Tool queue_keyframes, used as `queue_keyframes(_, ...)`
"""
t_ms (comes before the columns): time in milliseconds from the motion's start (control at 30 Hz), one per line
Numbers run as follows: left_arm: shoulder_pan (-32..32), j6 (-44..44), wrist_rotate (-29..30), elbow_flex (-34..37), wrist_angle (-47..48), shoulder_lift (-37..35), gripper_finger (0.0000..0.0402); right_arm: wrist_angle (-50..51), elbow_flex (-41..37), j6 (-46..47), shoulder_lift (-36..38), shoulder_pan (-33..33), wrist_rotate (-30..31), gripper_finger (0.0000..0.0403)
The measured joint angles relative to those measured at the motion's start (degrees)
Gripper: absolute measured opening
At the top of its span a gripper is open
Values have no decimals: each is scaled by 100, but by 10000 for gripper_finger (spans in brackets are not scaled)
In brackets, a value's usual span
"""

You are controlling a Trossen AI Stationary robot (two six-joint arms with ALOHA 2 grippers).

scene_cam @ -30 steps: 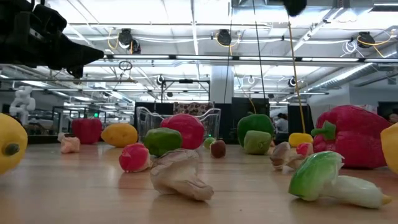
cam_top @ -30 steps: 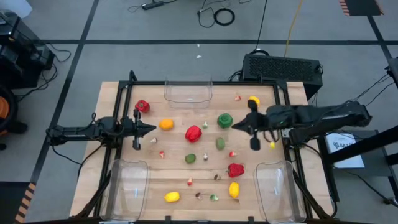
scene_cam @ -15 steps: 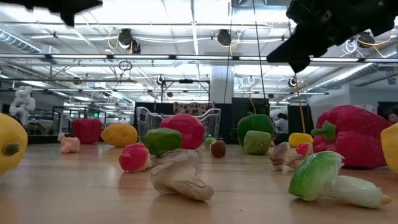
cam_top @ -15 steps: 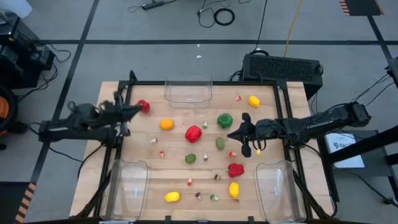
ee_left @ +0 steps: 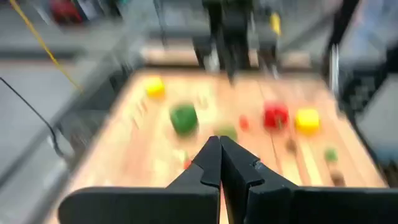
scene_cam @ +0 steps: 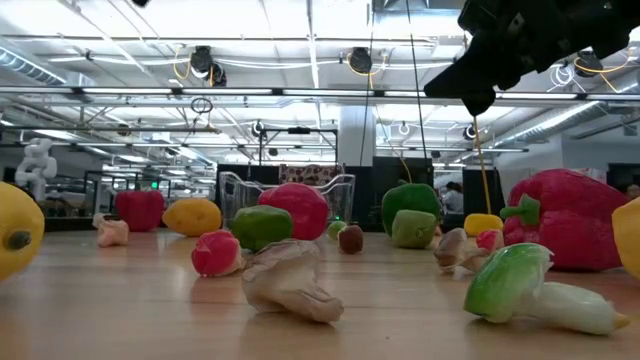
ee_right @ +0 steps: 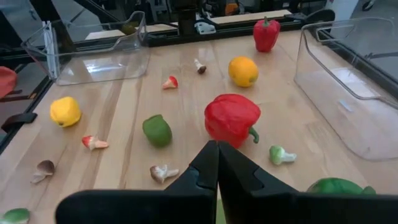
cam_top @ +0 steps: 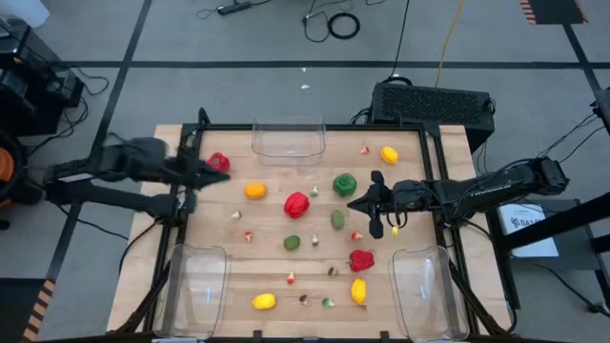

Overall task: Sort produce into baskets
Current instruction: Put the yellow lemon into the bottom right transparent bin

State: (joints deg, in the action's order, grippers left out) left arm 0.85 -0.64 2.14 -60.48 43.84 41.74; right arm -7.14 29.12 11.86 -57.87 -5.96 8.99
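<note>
While right pincer hovers shut | green pepper beside | bins empty

You are looking level across a wooden table scattered with toy produce. Take the pale mushroom near the middle as your landmark. Just behind it sit a small red piece, a green lime and a round red fruit, with a clear bin further back. Far to its left, a yellow lemon is cut by the edge. To its right lie a green-and-white vegetable and a large red pepper. High above that side hangs the right gripper, its tips pressed together.
</note>
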Motion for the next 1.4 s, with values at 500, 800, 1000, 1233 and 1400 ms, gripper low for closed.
queue_keyframes(500, -626, -366, 539, 2089, -2255, 235, 2, 2518, 1755, 883, -32, 173, 958, 11)
queue_keyframes(800, -715, -460, 555, 2085, -2101, 233, 2, 4859, 3426, 770, -404, 603, 1611, 48)
queue_keyframes(1000, -709, -449, 856, 2085, -2221, 233, 2, 4755, 3202, 783, -904, 383, 1851, 82)
queue_keyframes(1233, -709, -132, 887, 2080, -2251, 234, 2, 5339, 3008, 674, -1280, 955, 1452, 134)
queue_keyframes(1400, -710, -38, 944, 2080, -2246, 240, 2, 5581, 3008, 361, -1279, 1839, 981, 178)
